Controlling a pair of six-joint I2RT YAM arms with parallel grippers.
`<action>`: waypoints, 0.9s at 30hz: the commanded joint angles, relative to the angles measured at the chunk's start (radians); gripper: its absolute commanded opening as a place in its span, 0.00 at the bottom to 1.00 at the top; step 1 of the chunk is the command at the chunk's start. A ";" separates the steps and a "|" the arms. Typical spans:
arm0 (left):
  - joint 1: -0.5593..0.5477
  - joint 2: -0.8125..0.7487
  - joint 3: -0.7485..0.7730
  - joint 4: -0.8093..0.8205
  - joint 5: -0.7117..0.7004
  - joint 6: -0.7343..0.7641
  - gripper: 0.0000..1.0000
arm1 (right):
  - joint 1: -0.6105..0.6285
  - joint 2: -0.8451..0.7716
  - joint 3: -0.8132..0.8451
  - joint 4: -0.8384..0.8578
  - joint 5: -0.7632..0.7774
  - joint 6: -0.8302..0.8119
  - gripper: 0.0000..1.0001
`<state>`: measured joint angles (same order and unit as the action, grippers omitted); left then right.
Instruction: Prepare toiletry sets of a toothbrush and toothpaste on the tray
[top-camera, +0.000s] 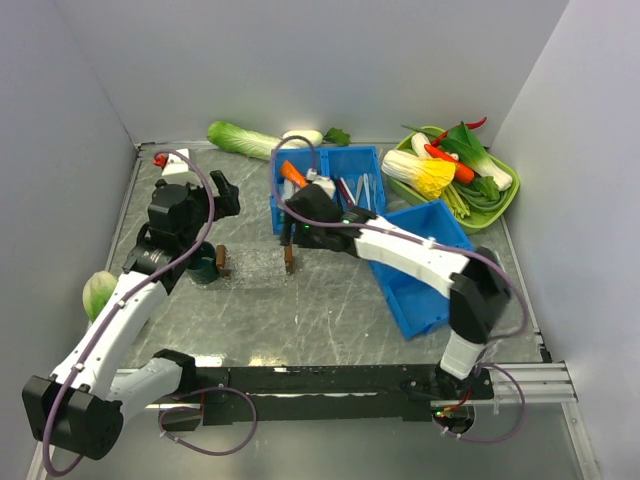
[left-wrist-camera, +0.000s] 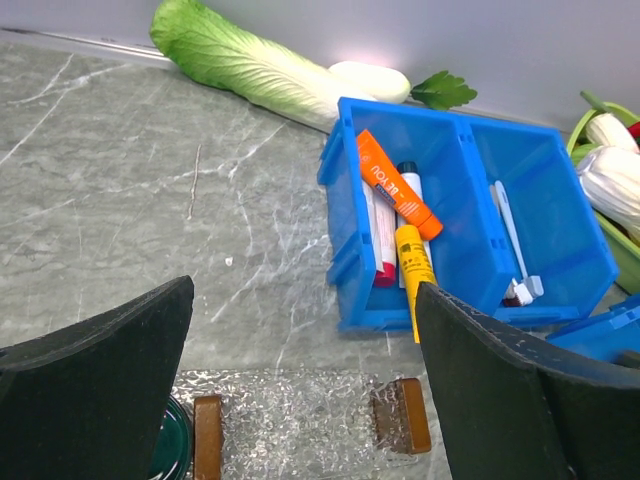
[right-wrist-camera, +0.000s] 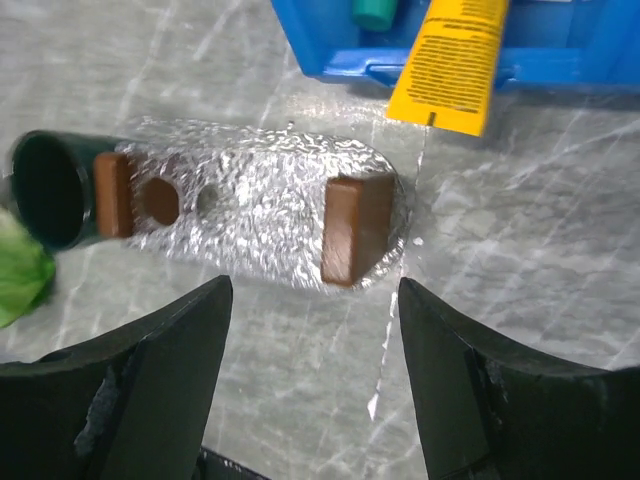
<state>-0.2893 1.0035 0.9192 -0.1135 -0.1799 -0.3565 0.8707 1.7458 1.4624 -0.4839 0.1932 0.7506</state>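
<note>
The clear tray (left-wrist-camera: 290, 420) is a frosted patch on the table with a brown block (left-wrist-camera: 402, 415) at each end; it also shows from above (top-camera: 255, 265) and in the right wrist view (right-wrist-camera: 250, 190). Behind it, a blue bin (left-wrist-camera: 350, 270) holds an orange toothpaste tube (left-wrist-camera: 398, 185). A yellow toothpaste tube (right-wrist-camera: 450, 65) hangs over the bin's front edge. A slim pale toothbrush (left-wrist-camera: 510, 225) lies in the bin's right compartment. My right gripper (right-wrist-camera: 315, 290) is open and empty just in front of the tray. My left gripper (left-wrist-camera: 305, 290) is open and empty above the tray.
A dark green cup (right-wrist-camera: 45, 190) lies at the tray's left end. A second blue bin (top-camera: 425, 265) sits to the right. A green dish of vegetables (top-camera: 505, 205) is at the back right, a napa cabbage (top-camera: 245, 140) along the back wall, and a green vegetable (top-camera: 98, 292) at the left.
</note>
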 joint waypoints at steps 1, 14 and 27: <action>0.012 -0.035 -0.020 0.063 0.037 -0.007 0.96 | -0.045 -0.210 -0.146 0.226 -0.023 -0.060 0.75; -0.095 0.041 -0.028 0.106 -0.036 0.027 0.98 | -0.214 -0.671 -0.309 0.001 -0.037 -0.244 0.72; -0.324 0.510 0.228 0.035 0.091 -0.012 0.86 | -0.279 -0.976 -0.474 -0.125 -0.034 -0.237 0.70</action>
<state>-0.6125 1.4353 1.0683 -0.0582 -0.1360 -0.3481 0.5972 0.8280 1.0164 -0.5735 0.1627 0.5175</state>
